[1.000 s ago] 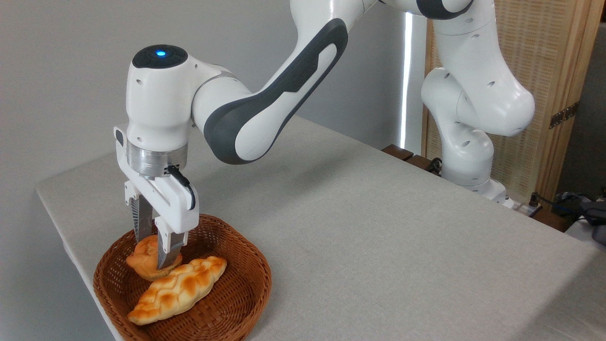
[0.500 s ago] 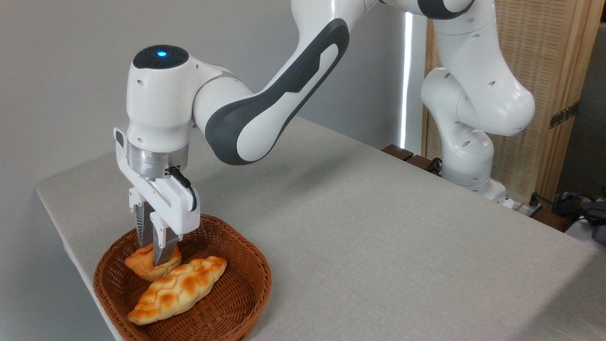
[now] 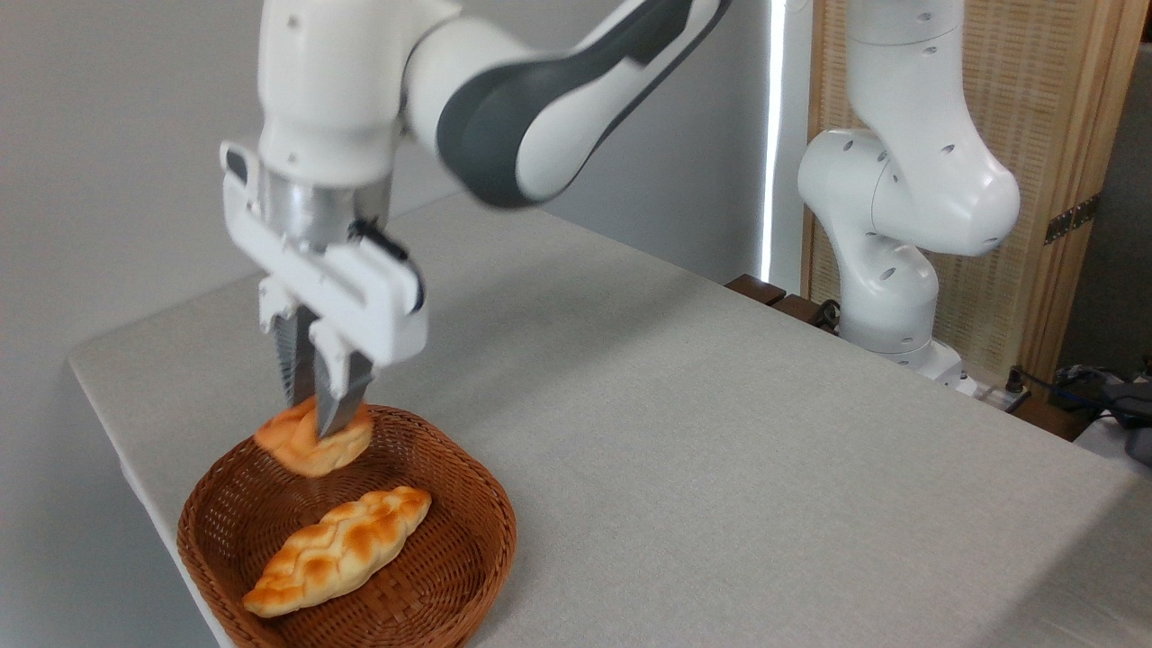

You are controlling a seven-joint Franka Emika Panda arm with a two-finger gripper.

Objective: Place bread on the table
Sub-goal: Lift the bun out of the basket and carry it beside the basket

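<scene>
Table point(image 3: 720, 432): one basket point(image 3: 468, 549), two breads.

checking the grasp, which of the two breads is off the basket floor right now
The small round golden-orange bun, pinched in the gripper and hanging above the brown woven wicker basket. The longer braided loaf lies on the basket floor, untouched.

A single fixed camera views the table point(image 3: 684, 432) from its front corner (raised, angled downward), at close range, facing the arm's base point(image 3: 900, 333) and rear wall.
</scene>
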